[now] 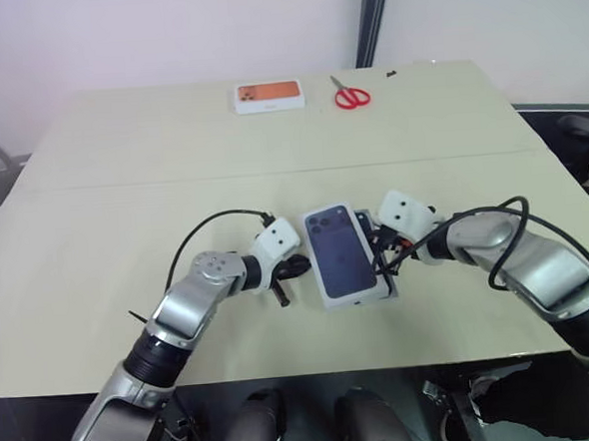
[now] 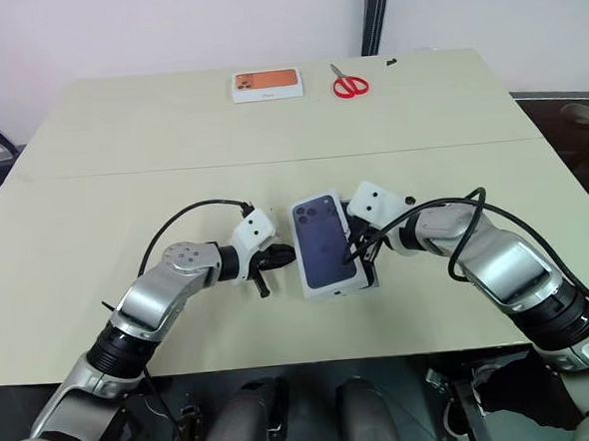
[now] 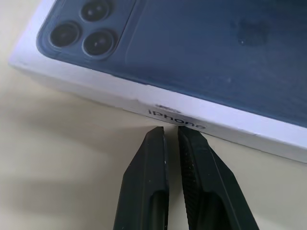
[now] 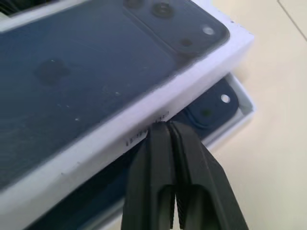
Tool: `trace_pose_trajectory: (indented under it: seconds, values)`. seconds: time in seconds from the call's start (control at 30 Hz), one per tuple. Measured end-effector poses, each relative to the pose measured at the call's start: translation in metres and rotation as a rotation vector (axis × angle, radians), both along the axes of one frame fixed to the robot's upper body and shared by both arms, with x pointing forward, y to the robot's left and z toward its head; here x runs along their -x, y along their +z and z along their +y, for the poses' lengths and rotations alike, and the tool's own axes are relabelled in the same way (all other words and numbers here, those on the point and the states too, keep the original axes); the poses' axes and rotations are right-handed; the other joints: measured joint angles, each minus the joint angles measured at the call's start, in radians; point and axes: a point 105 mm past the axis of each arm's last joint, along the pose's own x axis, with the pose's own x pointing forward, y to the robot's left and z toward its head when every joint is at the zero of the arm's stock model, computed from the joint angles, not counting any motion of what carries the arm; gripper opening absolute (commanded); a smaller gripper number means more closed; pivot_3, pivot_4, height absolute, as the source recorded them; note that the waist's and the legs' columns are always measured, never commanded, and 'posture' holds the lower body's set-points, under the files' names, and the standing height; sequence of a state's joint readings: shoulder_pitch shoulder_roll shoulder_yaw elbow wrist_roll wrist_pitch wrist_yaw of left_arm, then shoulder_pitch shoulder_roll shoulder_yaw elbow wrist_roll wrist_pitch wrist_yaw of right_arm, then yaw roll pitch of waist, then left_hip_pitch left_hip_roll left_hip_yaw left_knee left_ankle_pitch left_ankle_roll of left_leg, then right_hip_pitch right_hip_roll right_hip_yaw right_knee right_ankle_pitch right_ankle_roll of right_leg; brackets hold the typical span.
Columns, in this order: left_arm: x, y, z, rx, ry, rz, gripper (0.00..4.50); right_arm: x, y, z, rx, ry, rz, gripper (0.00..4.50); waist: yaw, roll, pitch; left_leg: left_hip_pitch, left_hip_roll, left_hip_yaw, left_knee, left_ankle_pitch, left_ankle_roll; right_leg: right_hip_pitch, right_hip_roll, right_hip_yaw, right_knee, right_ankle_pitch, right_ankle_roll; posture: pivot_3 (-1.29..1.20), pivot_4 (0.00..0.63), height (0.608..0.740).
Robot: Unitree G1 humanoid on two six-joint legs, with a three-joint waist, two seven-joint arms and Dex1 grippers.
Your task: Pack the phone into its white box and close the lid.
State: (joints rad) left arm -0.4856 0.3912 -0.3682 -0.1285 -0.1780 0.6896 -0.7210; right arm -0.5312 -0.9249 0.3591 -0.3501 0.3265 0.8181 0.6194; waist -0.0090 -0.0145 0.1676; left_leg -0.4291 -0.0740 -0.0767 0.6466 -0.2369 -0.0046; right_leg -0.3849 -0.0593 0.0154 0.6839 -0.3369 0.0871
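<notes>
The phone (image 4: 211,108) already lies in the white box (image 4: 240,112), near the front middle of the table (image 1: 125,231), with its camera corner peeking out from under the lid (image 1: 338,251). The lid sits on top, printed side up, but askew: in the right wrist view one long edge rides above the box's rim and the box juts out beneath it, so it is not seated. What seems left is squaring the lid over the box and pressing it down all round.

The left gripper (image 3: 171,132) is on the lid's left side, its two black fingers pinched almost together on nothing, tips at the lid's side wall (touching or just short, I cannot tell). The right gripper (image 4: 165,127) is on the opposite, right side, fingers closed with nothing between them, tips against the lid's raised long edge just above the exposed phone.

Far across the table, well apart from all this, lie an orange-printed box (image 1: 268,96) and red scissors (image 1: 350,96)
</notes>
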Motion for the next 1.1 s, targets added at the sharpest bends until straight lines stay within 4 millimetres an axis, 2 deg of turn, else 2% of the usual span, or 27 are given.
trace_pose_trajectory:
  seconds: [0.3,0.8,1.1]
  values:
    - [0.003,0.003,-0.011,0.04,-0.021,0.008,0.5,0.005,0.005,-0.007,0.025,-0.006,-0.018,0.01,0.001,0.0,0.0,0.0,0.0,0.0,0.0,0.0,0.0,0.0,0.0,0.0,0.0,0.0,0.0,0.0,0.15,0.74]
    - [0.001,0.012,-0.019,0.04,-0.052,-0.023,0.5,0.016,-0.005,-0.021,0.058,-0.042,0.03,0.01,0.003,0.0,0.0,0.0,0.0,0.0,0.001,0.0,0.0,0.001,0.0,0.0,0.0,0.0,0.0,0.0,0.15,0.74]
    - [0.003,0.013,-0.027,0.047,-0.073,-0.032,0.5,0.021,-0.008,-0.019,0.061,-0.024,0.043,0.01,0.003,0.0,0.0,0.0,0.0,0.0,0.001,0.0,0.0,0.001,0.0,0.0,0.0,0.0,0.0,0.0,0.15,0.74]
